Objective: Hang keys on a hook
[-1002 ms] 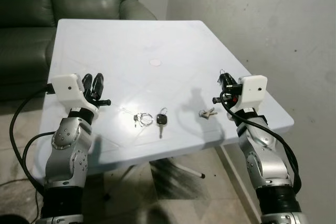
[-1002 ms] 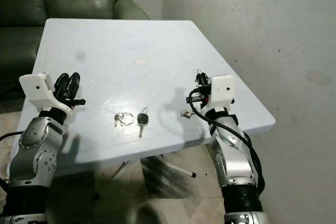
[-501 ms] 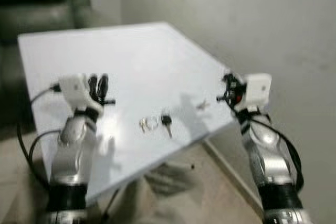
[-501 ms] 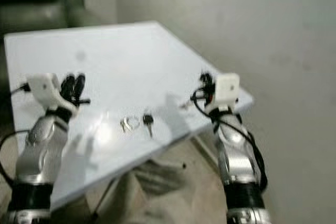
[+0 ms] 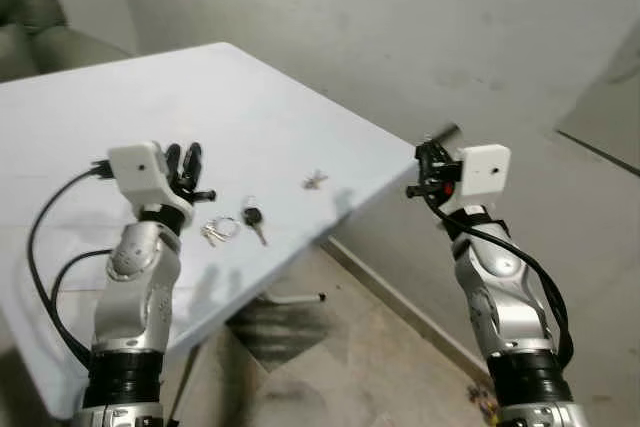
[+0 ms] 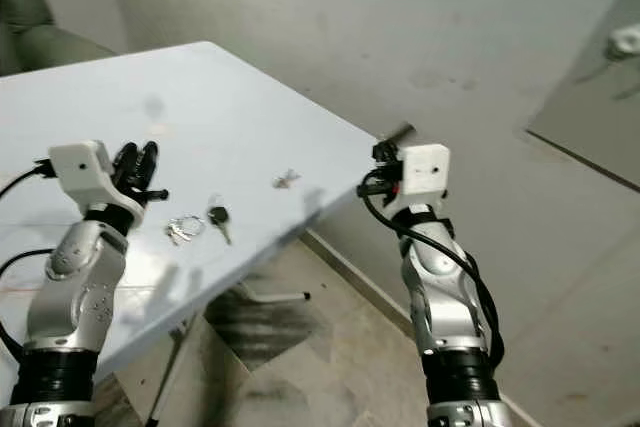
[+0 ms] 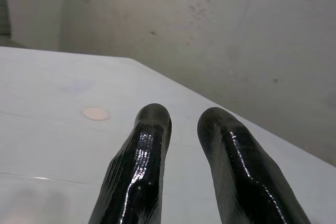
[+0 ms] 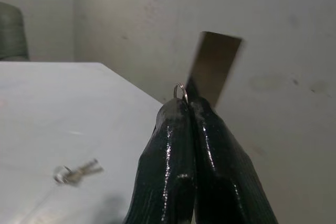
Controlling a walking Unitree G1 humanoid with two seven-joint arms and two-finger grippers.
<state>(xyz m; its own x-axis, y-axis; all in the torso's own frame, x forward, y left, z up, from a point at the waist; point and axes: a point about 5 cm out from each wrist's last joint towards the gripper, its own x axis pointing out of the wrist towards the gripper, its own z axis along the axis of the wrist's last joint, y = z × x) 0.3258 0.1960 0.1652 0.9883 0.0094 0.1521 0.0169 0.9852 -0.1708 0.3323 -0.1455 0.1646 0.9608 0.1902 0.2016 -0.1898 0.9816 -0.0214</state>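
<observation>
Over the white table [image 5: 120, 77], the left gripper [image 7: 184, 124] hovers, fingers slightly parted, empty. Off the table's right corner, the right gripper [image 8: 188, 103] pinches a key ring [image 8: 180, 91]. Keep that pinch firm while seeking the hook.

Keys [image 6: 198, 224] on white table [image 6: 90, 107], pincers raised apart.

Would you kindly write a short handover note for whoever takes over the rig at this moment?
Right gripper: fingers shut on a key ring, raised beyond the table's edge, toward the wall.
Left gripper: fingers open, nothing held, above the table.
On the table: a black-headed key with rings, and a small key set.
Done: one ring picked up.
Left: find the hook and hang the ring.
</observation>
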